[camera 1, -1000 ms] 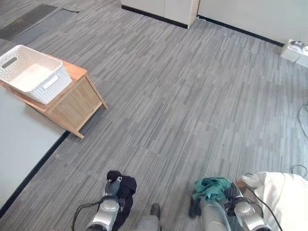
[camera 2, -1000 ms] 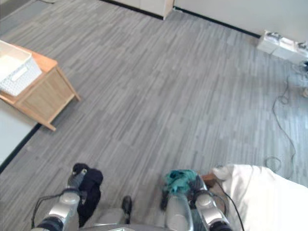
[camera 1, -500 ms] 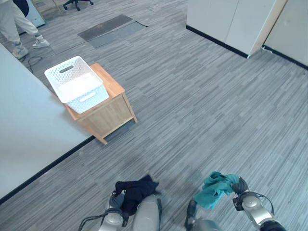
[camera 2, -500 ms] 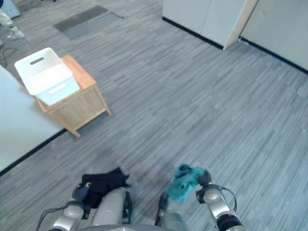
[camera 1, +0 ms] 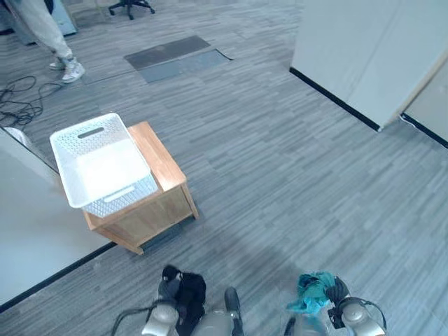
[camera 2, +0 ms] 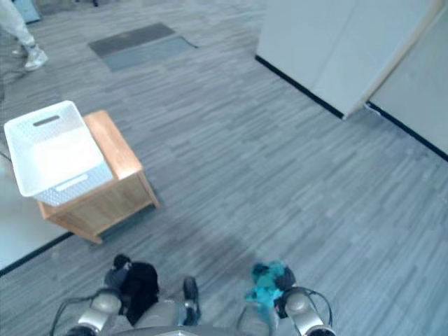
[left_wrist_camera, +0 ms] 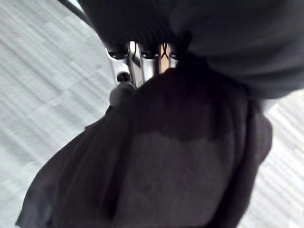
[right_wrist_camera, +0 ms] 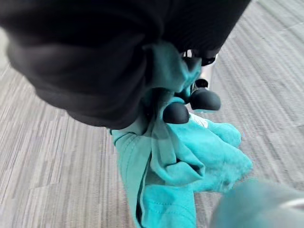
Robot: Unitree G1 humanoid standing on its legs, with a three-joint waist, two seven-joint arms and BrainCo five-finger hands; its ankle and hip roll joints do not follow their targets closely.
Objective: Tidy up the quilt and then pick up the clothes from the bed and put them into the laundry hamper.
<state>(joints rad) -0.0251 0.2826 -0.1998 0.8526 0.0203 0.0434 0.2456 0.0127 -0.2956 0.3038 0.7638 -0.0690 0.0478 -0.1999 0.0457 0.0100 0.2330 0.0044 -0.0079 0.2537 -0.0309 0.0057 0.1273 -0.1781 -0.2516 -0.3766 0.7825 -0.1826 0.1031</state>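
Note:
A dark garment (left_wrist_camera: 166,166) hangs from my left hand (camera 1: 169,288), whose fingers (left_wrist_camera: 124,64) curl into the cloth; the same garment (camera 1: 190,295) shows low in the left eye view. My right hand (camera 1: 339,294) is shut on a teal garment (right_wrist_camera: 185,161), its dark fingertips (right_wrist_camera: 176,112) pressed into the folds, and the teal cloth (camera 1: 311,292) dangles at the lower right. The white perforated laundry hamper (camera 1: 105,166) stands on a low wooden table (camera 1: 164,171) at the left, well ahead of both hands.
Grey striped carpet (camera 1: 280,175) stretches between me and the table. A pale wall panel (camera 1: 28,231) with a black base runs along the left. White cabinets (camera 1: 378,56) stand at the far right. A person's legs (camera 1: 49,31) and a dark floor mat (camera 1: 175,56) show at the back.
The camera has swung, so the hamper and table now sit nearer and more central-left. Both hands keep their garments; the dark one hangs more bunched.

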